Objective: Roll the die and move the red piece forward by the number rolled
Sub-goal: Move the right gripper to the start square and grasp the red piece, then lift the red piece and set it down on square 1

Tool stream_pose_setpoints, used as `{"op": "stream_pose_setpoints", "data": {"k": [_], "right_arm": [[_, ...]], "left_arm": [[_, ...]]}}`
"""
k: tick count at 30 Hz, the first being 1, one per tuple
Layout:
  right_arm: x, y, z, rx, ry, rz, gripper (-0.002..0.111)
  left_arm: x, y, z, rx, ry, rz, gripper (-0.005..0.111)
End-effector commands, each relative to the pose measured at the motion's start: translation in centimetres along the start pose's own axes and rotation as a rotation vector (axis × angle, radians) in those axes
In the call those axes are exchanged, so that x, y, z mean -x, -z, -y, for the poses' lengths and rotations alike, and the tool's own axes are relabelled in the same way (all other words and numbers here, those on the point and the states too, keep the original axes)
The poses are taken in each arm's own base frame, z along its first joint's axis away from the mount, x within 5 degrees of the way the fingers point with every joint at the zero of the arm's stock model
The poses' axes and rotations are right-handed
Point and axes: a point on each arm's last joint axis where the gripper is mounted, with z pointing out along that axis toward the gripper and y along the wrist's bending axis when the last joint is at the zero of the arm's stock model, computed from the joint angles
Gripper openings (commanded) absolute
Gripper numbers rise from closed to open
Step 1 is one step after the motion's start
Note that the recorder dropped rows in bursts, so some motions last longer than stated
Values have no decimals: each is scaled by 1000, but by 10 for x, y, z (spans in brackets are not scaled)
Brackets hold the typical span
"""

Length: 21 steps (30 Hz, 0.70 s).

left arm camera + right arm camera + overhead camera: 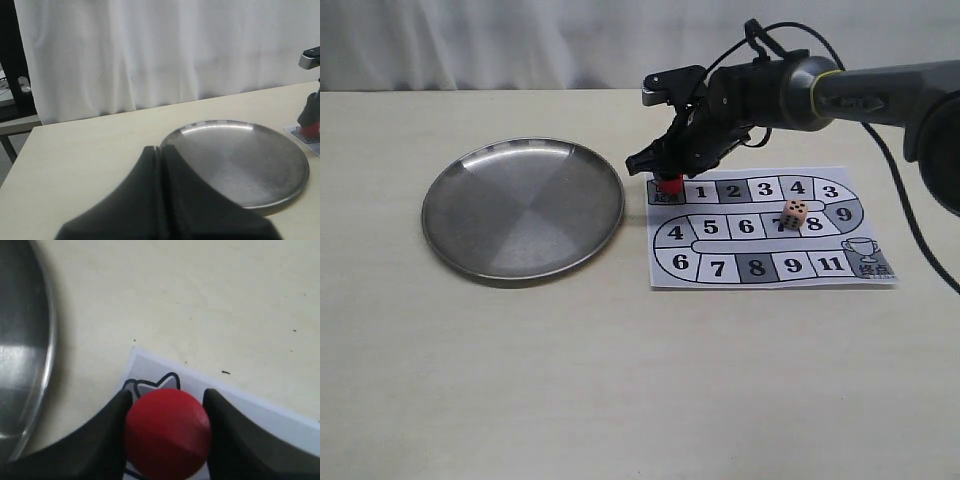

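Two right claw (167,395) fingers (97,442) are clamping the small red cylindrical peg (167,437) between them on the white paper game board (720,278); left claw (160,150) is sitting closed.

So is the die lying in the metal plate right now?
No, the die rests on the paper game board beside square 7, well apart from the metal plate.

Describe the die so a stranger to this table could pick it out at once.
Beside the round steel plate lies a paper game board with numbered squares. On its middle row, where 7 meets 8, sits the die. It is a small tan cube with dark pips, the only cube there; the red piece at the start corner is a cylinder.
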Motion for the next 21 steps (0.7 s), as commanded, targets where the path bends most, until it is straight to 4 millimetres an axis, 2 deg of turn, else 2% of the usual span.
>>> {"op": "stream_pose_setpoints", "data": {"k": [1, 3, 5, 8, 16, 18, 21], "right_arm": [[4, 3, 1, -3, 9, 22, 10], [3, 3, 1, -3, 2, 4, 4], [3, 6, 0, -3, 2, -10, 5], [11, 22, 0, -1, 3, -12, 5], [50, 104, 2, -40, 52, 83, 5], [54, 116, 5, -46, 49, 109, 5], [56, 121, 11, -53, 31, 117, 5]], "left_arm": [[0, 0, 0, -3, 1, 8, 0], [0, 0, 0, -3, 1, 8, 0], [0, 0, 0, -3, 1, 8, 0], [0, 0, 0, -3, 1, 8, 0], [0, 0, 0, -3, 1, 8, 0], [0, 0, 0, -3, 1, 8, 0], [0, 0, 0, -3, 1, 8, 0]]}}
